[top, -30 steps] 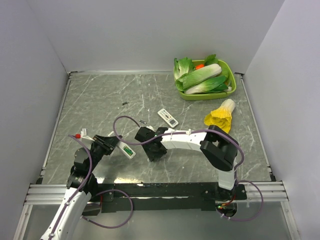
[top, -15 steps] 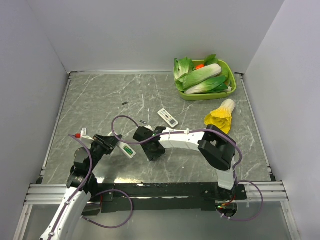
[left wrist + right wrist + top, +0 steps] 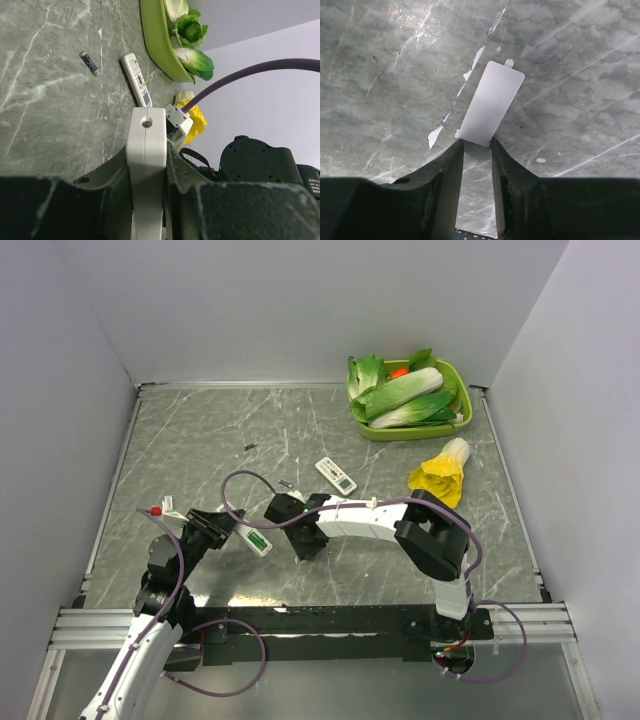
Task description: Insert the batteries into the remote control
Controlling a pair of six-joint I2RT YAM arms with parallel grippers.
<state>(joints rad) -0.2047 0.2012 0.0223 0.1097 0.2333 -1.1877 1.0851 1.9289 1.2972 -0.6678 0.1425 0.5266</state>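
Left gripper point(image 3: 222, 530), at 7 o'clock on the table point(image 3: 200, 440): fingers closed tight on the remote point(image 3: 146, 135), one on each long side. Remote sticks out toward 4 o'clock, off the surface as far as I can tell, back face up. A green battery point(image 3: 255, 538) sits in its open compartment; only one green patch shows, a second can't be made out.

Right gripper point(image 3: 477, 145), just at 3 o'clock of the remote, down low: fingers nearly together, tips nipping the near end of the flat white cover point(image 3: 490, 102).

Second remote point(image 3: 336, 475) lies near table centre. Small dark cylinder point(image 3: 90, 62) beside it, at its 9 o'clock. Green tray point(image 3: 455, 425) of greens at 1 o'clock; a yellow-leaved cabbage point(image 3: 440, 472) just at its 6 o'clock.
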